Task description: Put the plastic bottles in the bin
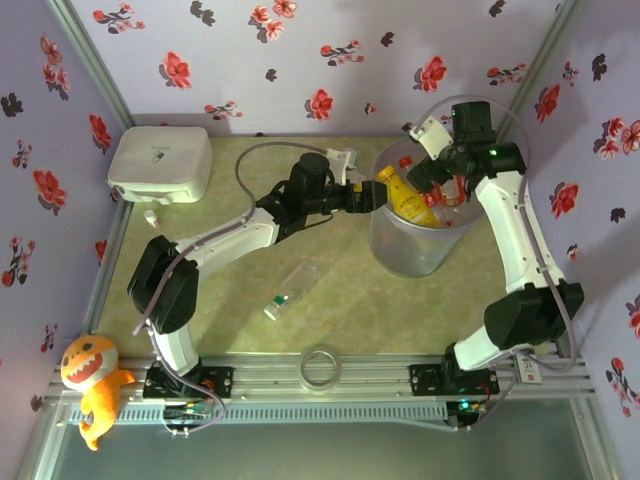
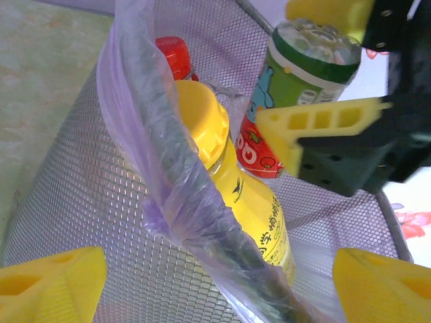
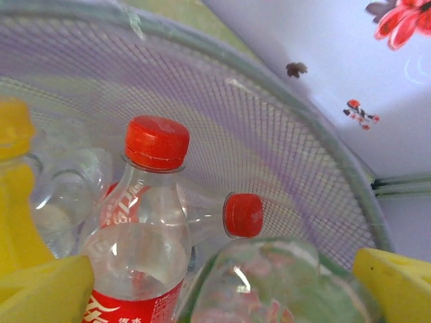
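1. Over the far right of the table, the right gripper [image 3: 219,286] is open above a green-labelled bottle [image 2: 306,64]. The bottle is inside the ring of the bin [image 1: 400,255] rim, among what the bin already contains.
2. Beside that bottle are a red-capped bottle [image 3: 151,222] and a yellow bottle [image 2: 229,182], both leaning inside the bin. I'd judge the drop is done, as the fingers have already parted.
3. At the bin's left rim hangs the left gripper [image 2: 215,286], its fingers spread wide with nothing between them, facing the yellow bottle.
4. Farther out, a clear bottle [image 1: 292,285] lies on its side on the table, well apart from the bin. Its long axis runs diagonally, with the cap end toward the near left. It lies nearer the left arm, so that arm looks better placed to fetch it.
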You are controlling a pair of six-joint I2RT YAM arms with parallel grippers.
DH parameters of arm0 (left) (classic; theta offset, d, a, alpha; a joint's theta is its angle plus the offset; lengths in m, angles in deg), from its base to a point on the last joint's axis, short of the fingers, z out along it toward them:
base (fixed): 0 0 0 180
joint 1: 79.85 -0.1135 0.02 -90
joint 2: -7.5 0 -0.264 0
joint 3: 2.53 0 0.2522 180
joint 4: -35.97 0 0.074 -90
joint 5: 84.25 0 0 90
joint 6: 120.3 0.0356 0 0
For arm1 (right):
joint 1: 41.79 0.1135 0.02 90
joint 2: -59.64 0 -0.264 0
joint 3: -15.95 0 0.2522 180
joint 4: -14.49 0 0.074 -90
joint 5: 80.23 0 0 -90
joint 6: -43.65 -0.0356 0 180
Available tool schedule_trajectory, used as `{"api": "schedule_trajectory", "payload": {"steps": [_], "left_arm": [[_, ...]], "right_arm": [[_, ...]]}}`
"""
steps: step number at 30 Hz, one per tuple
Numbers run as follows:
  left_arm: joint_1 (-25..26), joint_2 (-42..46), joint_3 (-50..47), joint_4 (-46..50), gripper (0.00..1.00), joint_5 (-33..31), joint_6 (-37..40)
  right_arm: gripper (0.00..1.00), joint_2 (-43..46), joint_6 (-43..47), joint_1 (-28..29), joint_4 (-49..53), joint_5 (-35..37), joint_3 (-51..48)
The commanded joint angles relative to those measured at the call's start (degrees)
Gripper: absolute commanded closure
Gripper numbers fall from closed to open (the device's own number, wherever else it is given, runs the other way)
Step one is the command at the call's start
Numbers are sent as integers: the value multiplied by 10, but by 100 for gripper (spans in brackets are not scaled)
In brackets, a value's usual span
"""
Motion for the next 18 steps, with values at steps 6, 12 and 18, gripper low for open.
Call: {"api": "schedule_trajectory", "payload": {"steps": [6, 12, 18], "left_arm": [[5, -17, 10, 24, 13, -2, 3], [5, -15, 11, 29, 13, -2, 7], [5, -15, 10, 25, 13, -2, 5]], "right_arm": [[19, 64, -149, -13, -39, 44, 0], [44, 79, -267, -62, -50, 49, -15], [54, 75, -294, -68, -50, 39, -58]]}}
